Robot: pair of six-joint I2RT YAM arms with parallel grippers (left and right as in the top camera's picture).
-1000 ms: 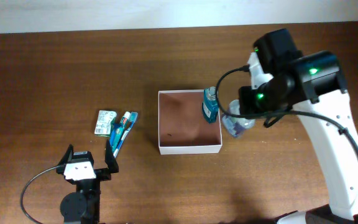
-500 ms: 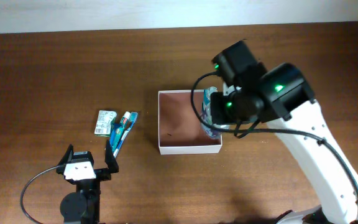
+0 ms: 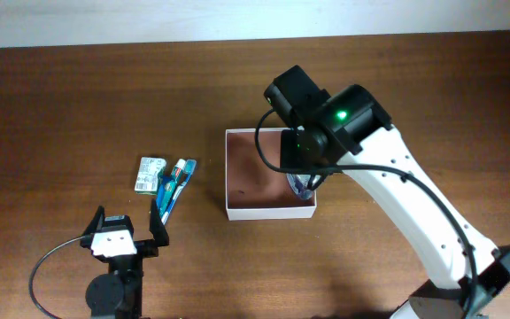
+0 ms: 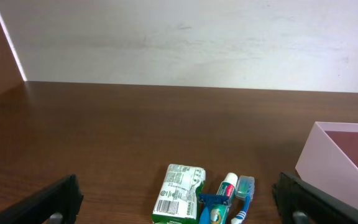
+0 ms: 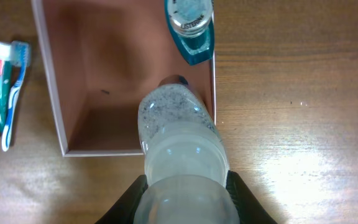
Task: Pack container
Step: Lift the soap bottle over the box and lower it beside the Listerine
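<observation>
The container [image 3: 228, 177] is a square white-walled box with a reddish-brown floor at the table's middle; it also shows in the right wrist view [image 5: 48, 81] and the left wrist view [image 4: 334, 155]. My right gripper [image 5: 182, 199] is shut on a clear speckled bottle [image 5: 179, 143], held above the container's right side by the near right corner. In the overhead view the arm hides most of that bottle [image 3: 301, 186]. A teal bottle [image 5: 191, 25] stands inside against the right wall. My left gripper [image 3: 129, 235] is open and empty at the front left.
A green packet [image 3: 150, 173] and a bundle of toothbrush, toothpaste and razor [image 3: 173, 182] lie left of the container. Both show in the left wrist view, packet [image 4: 179, 193] and bundle [image 4: 225, 196]. A pale wall backs the table.
My right arm has swung left with the clear bottle, from beside the container's right wall to above the container. The left arm has not moved.
</observation>
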